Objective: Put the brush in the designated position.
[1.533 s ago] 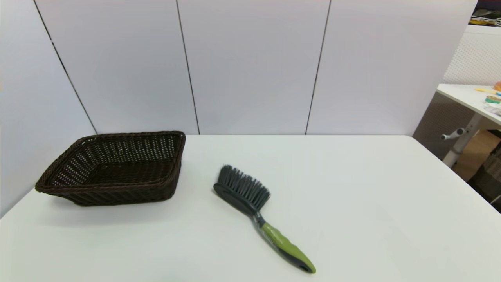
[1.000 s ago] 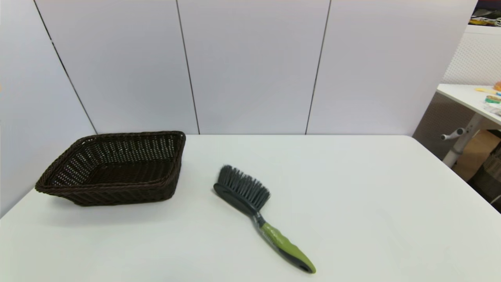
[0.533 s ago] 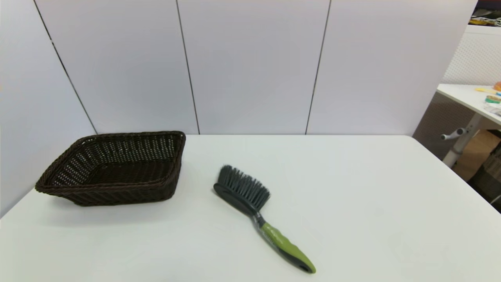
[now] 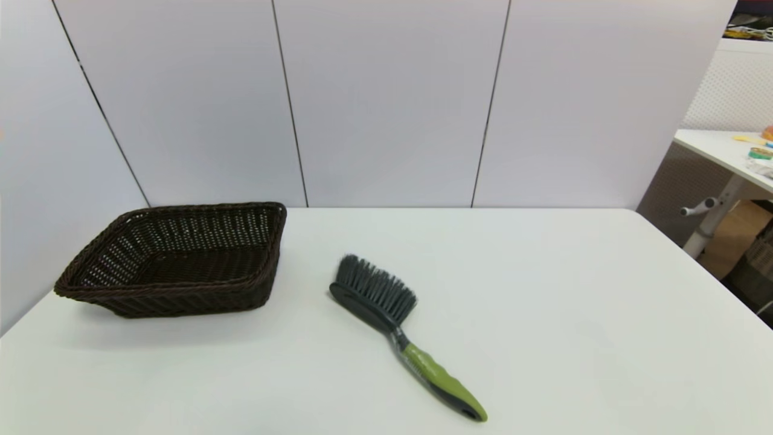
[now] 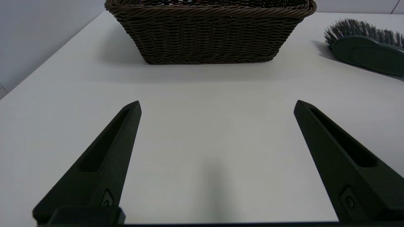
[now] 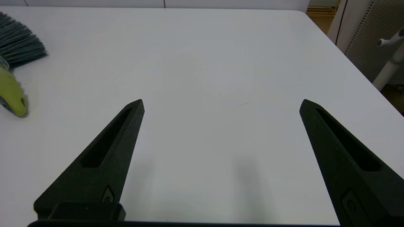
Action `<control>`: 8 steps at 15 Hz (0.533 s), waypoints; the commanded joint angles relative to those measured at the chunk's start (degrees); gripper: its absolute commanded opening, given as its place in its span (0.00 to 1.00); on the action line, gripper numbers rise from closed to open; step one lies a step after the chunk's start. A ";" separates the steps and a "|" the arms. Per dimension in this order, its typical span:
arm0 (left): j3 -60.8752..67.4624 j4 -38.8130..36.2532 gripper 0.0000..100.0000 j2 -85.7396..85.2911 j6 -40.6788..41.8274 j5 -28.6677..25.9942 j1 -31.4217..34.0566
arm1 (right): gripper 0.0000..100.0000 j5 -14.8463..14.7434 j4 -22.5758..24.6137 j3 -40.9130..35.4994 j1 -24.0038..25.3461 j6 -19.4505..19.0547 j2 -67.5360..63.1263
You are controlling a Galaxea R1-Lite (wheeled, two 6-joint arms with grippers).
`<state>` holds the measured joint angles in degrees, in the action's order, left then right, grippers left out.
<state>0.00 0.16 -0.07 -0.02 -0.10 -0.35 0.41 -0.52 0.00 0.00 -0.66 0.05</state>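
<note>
The brush (image 4: 403, 334) lies on its side near the middle of the white table (image 4: 574, 314), bristles toward the far wall, olive-green handle (image 4: 444, 382) pointing to the near edge, well apart from the dark wicker basket (image 4: 90, 272) at the far left; nothing is grasped, so the task appears to be at its very start; the left gripper (image 5: 217, 105) and the right gripper (image 6: 222, 104) both hover low at the near edge, jaws spread wide and empty; judging by position, the next move calls for an arm to reach and straddle the handle.
</note>
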 commanded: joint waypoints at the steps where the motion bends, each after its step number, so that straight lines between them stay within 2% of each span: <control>1: 0.00 0.02 1.00 -0.01 0.02 0.01 0.00 | 1.00 0.02 0.00 -0.09 0.00 -0.04 -0.05; 4: -2.20 0.81 1.00 1.83 0.46 -0.52 0.00 | 1.00 0.02 0.00 -0.09 0.00 -0.04 -0.05; 8: -14.15 5.47 1.00 14.75 3.98 -4.12 -0.26 | 1.00 0.02 0.00 -0.09 0.00 -0.04 -0.05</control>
<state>-6.78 3.52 4.85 1.60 -1.87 -0.40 0.41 -0.55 0.00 0.00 -0.68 0.05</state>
